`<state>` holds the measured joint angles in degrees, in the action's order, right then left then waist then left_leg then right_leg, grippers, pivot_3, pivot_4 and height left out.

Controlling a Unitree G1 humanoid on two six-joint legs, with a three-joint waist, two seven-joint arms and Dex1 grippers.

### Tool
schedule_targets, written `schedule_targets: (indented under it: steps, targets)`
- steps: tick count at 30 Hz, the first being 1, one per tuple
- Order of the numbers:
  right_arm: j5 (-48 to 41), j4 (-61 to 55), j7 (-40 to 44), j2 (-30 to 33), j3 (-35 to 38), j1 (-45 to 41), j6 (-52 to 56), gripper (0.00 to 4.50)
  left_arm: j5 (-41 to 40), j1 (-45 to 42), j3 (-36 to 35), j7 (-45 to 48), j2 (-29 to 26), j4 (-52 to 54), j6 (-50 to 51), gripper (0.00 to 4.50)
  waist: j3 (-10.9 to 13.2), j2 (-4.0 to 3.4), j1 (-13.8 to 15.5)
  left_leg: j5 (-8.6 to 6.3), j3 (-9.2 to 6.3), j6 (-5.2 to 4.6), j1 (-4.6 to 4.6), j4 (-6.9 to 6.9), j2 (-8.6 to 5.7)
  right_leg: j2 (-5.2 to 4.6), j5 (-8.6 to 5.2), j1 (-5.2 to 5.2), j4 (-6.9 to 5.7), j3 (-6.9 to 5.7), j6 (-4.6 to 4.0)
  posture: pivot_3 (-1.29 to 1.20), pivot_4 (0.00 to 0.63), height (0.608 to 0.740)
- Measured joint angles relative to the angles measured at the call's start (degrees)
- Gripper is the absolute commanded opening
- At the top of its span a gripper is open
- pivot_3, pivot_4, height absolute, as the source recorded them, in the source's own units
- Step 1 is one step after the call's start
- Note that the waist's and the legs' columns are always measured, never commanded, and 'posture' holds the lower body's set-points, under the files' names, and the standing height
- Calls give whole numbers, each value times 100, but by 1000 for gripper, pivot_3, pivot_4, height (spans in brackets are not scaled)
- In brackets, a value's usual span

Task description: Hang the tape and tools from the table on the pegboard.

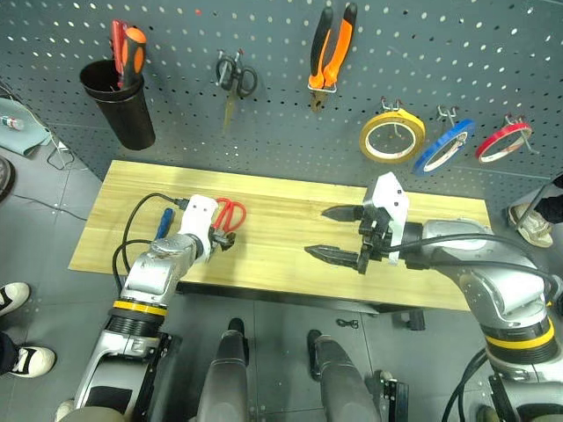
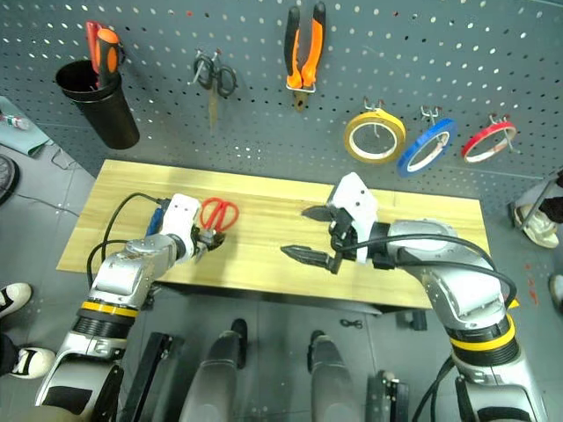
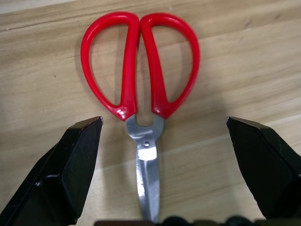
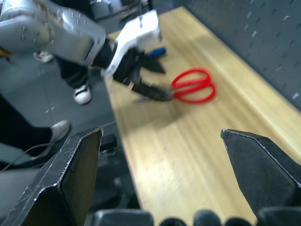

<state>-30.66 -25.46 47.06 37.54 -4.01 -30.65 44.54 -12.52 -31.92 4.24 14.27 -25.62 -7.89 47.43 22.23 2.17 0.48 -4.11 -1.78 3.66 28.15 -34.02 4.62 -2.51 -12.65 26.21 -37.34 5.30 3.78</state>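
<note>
While I look down from the head camera, the biggest thing I see is the dark grey pegboard [image 1: 264, 79] on the wall, full of little holes and metal hooks. Below it stands the light wooden table [image 1: 290, 255]. On the pegboard hang the orange-and-black pliers [image 1: 332, 48], the tan-yellow tape ring [image 1: 391, 135], a blue tape ring [image 1: 444, 146] and a red tape ring [image 1: 503, 141], all in a row on the right. More to the left hang small black scissors [image 1: 236, 77], and at the far left a black cup [image 1: 119, 101] holds a red and an orange screwdriver [image 1: 132, 54]. My right gripper [image 1: 343, 235] hangs above the middle of the table with its two black fingers spread wide and nothing between them. My left gripper [image 1: 224, 239] is low over the left part of the table, its fingers also wide apart and holding nothing. The red-handled scissors [image 3: 140, 94] lie flat and closed on the wood, and in the left wrist view their shiny blade runs right between my two left fingertips [image 3: 87, 134], while the red loops lie just past them. The fingers do not touch the table. The small blue-handled screwdriver [image 1: 164, 222] lies on the table just beside my left arm, partly hidden.
</note>
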Motion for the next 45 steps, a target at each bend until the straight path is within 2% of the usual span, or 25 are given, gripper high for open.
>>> schedule_targets:
  steps: [6, 11, 14, 20, 22, 29, 33, 37, 45]
  targets:
    - [2, 3, -90, 0, 1, -210, 101, 4483, 90, -2, -109, 84, -2, 62, 344, 4500, 195, -7, -29, 0, 0, 0, 2, -13, -3, -1, -7, 10, -30, 5, 3, -34, 527, 740]
    - [1, 11, -93, 1, 7, -256, 101, 4483, 114, 86, -139, 222, -46, 166, 415, 4500, 218, -10, -63, 0, 1, 0, 2, -12, -3, -1, -12, 11, -29, 6, 4, -32, 528, 740]
    - [0, 11, -93, 1, 7, -256, 101, 4500, 171, 112, -146, 233, -95, 225, 541, 3707, 223, -14, -88, 0, 1, 1, 1, -12, -3, -1, -13, 12, -29, 7, 5, -28, 528, 740]
    - [1, 64, -104, 0, 11, -256, 101, 4500, 222, 157, -163, 272, -116, 312, 657, 944, 229, -16, -122, -1, 2, 1, 1, -6, -3, -2, -18, 14, -25, 9, -2, -18, 523, 740]
    - [2, 108, -104, 0, 11, -256, 101, 4500, 221, 161, -180, 281, -116, 331, 660, 176, 230, -15, -122, -1, 2, 1, 2, 0, -3, -2, -18, 15, -22, 8, -3, -14, 519, 740]
    - [4, 135, -127, -37, 12, -246, 101, 4500, 234, 266, -230, 324, -117, 451, 621, 166, 231, -15, -124, -1, 3, 1, 3, 17, -3, -2, -20, 20, -13, 8, 0, -6, 496, 740]
    - [2, 131, -136, -35, 82, -104, 87, 4500, 216, 430, -250, 435, -127, 772, 537, 166, 230, -15, -117, -1, 3, 2, 11, 24, -3, -2, -18, 20, 7, 7, 1, -5, 458, 740]
    - [-317, -135, -271, -51, 546, 84, 97, 4500, -11, 1026, -541, 602, -157, 2041, 494, 166, 227, -14, -117, -5, 5, -2, 23, 28, -7, -8, -15, 20, 24, 8, 4, 15, 404, 740]
    - [-1246, -661, -875, -420, 1170, -20, 295, 4500, -660, 1992, -1312, 208, 722, 4271, 591, 166, 144, 6, -118, -5, 3, -2, 25, 23, -8, -7, -8, 18, 27, 4, 11, 73, 308, 740]
